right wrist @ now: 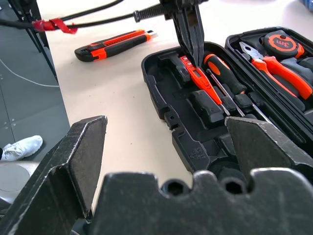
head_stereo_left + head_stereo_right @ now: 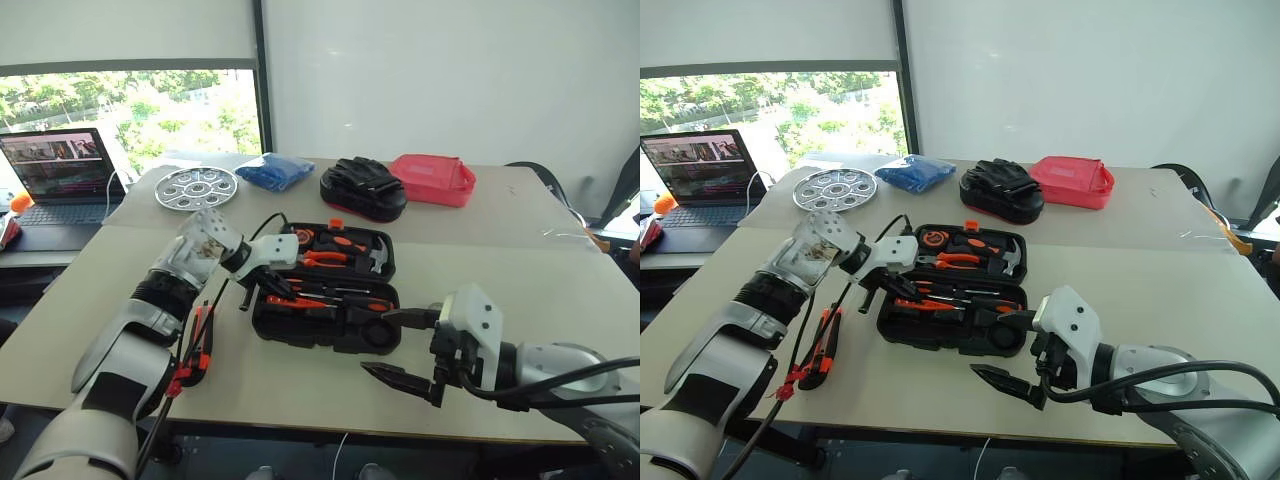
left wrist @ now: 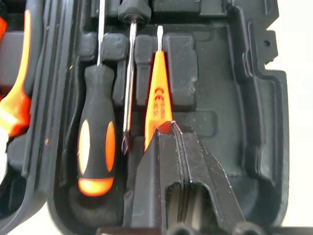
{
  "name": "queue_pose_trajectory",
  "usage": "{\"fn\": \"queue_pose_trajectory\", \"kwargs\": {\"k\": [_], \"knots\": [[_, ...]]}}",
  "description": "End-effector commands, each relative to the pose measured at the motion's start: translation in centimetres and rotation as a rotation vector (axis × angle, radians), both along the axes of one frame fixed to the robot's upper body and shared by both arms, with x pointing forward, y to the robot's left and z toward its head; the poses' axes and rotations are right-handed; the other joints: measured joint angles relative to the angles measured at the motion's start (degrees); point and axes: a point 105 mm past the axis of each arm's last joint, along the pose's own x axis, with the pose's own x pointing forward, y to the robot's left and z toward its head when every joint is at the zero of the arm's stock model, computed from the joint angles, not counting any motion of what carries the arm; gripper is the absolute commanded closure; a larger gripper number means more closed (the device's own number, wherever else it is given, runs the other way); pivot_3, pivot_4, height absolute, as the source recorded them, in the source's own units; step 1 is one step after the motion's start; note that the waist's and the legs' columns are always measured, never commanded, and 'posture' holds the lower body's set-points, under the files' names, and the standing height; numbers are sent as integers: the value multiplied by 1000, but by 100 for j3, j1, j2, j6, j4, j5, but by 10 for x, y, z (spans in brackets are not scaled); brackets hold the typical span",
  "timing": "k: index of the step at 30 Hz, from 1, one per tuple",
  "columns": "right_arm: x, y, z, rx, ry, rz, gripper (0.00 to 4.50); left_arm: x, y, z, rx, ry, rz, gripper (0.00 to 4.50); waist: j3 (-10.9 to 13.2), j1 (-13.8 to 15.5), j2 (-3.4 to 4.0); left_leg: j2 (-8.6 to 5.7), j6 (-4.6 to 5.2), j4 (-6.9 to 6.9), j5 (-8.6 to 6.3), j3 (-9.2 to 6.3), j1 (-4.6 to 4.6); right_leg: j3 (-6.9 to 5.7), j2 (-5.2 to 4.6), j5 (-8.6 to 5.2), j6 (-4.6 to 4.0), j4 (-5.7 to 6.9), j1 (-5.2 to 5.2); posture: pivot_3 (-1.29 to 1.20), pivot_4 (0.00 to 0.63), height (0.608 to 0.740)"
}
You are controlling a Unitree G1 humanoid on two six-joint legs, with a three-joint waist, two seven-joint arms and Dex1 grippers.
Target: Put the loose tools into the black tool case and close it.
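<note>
I see the black tool case (image 2: 330, 290) lying open on the grey table (image 2: 520, 290), lid half away from me with pliers (image 2: 322, 259), a tape measure and a hammer in it. In the near half, moulded recesses hold an orange-and-black screwdriver (image 3: 96, 147), a slim bare-shafted driver beside it, and the orange tester pen (image 3: 157, 105). My left gripper (image 3: 172, 128) has its fingers pressed together with their tips on the pen's butt end; I can't tell whether they pinch it. The utility knife (image 1: 113, 44), orange and black, lies loose on the table left of the case. My right gripper (image 2: 402, 345) hovers spread wide in front of the case, holding nothing.
</note>
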Motion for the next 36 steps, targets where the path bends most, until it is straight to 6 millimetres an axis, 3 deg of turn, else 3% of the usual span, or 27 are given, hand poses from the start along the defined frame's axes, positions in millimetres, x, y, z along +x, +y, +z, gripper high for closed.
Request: {"fn": "queue_pose_trajectory", "kwargs": {"k": [1, 20, 30, 36], "knots": [[-2, 2, 9, 12, -47, 13, 0, 8, 0, 3, 3, -53, 38, 4477, 0, -4, 0, 0, 0, 0, 0, 0, 0, 0, 0, 0, 0, 0, 0, 0, 150, 740], [-2, -2, 9, 22, -39, -8, 0, 8, 7, -18, 47, -42, 31, 4477, -1, -4, 0, -1, 0, 0, 0, 0, 4, 0, 0, 0, 0, 1, 5, 0, 150, 740], [1, -3, 8, 31, -30, -22, 0, 10, 5, -2, 6, -110, 41, 4477, -1, -4, -1, 0, 0, 0, 0, 0, 5, 0, 0, 0, 0, 1, 7, 0, 150, 740], [4, -3, 7, 36, -25, -27, 0, 6, 8, -15, 38, -130, 24, 4477, -1, -11, -1, 1, 0, -2, 0, -1, 7, 0, 0, 0, 0, 1, 6, 0, 150, 740]]}}
